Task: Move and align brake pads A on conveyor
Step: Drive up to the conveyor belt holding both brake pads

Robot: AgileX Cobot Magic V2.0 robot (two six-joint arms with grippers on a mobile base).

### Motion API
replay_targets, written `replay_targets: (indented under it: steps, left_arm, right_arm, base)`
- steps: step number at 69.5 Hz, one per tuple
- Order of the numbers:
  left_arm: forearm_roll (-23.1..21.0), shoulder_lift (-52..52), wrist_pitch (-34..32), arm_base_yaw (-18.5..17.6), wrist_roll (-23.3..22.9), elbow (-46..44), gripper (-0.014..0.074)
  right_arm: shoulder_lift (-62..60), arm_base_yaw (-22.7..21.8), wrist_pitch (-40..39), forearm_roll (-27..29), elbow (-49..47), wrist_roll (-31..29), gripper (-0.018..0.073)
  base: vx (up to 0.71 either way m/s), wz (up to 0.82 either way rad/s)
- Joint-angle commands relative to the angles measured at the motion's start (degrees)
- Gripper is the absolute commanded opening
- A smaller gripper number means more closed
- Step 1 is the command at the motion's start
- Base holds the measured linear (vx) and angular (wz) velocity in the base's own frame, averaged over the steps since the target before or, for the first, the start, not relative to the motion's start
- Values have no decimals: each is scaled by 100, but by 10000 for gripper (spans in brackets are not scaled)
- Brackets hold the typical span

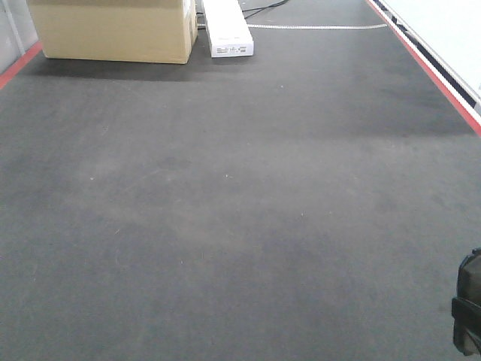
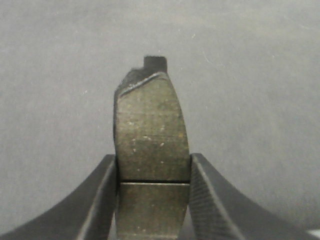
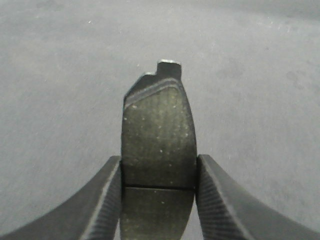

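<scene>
Left wrist-mounted: left gripper (image 2: pixel 153 165) pinches one brake pad (image 2: pixel 150 125).
Right wrist-mounted: right gripper (image 3: pixel 159 167) pinches a second brake pad (image 3: pixel 159 130).
Conveyor (image 1: pixel 225 210) far end: one cardboard box (image 1: pixel 113 30), one white box (image 1: pixel 228 30).

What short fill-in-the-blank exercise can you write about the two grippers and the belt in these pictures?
1. The left gripper is ____ on the first brake pad.
2. The right gripper grips the second brake pad, which has a thin ____ across it.
3. The conveyor has a ____ stripe along its edge.
Missing words: shut; groove; red.
</scene>
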Motion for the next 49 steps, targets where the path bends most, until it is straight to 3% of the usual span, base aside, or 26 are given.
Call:
replay_targets:
  steps: [1,49]
  left_arm:
    - [22,94,-481,-11,-12,-171,-6]
    - [22,94,-481,-11,-12,-171,-6]
  right_arm:
    - [49,-22,-535,-55,-183,-29,-7]
    - [49,-22,-535,-55,-183,-29,-7]
  base:
    - [9,0]
    - [7,0]
